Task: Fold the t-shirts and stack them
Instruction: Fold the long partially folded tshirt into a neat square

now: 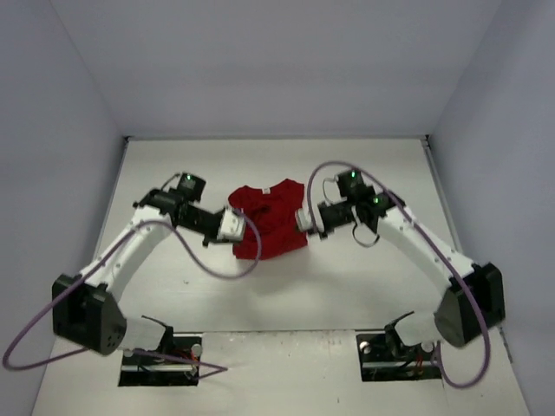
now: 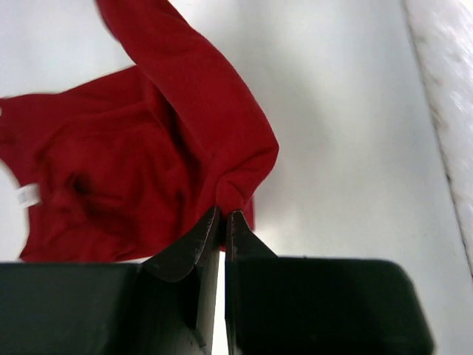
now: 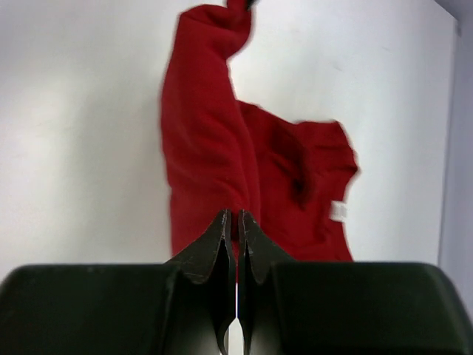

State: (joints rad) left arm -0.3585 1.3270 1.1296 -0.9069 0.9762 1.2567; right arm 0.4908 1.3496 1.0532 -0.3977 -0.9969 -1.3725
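Note:
A dark red t-shirt (image 1: 269, 221) is held up over the white table between my two arms. My left gripper (image 1: 236, 227) is shut on a fold of the t-shirt at its left edge; the left wrist view shows the cloth (image 2: 148, 163) pinched between the fingertips (image 2: 214, 222) and lifted in a band. My right gripper (image 1: 303, 218) is shut on the t-shirt at its right edge; the right wrist view shows the red cloth (image 3: 214, 148) held at the tips of the gripper (image 3: 236, 218). A small white neck tag (image 3: 339, 211) shows, and it also shows in the left wrist view (image 2: 27, 196).
The white table (image 1: 277, 286) is enclosed by pale walls at the back and both sides. Purple cables loop from each arm. The arm bases (image 1: 160, 347) sit at the near edge.

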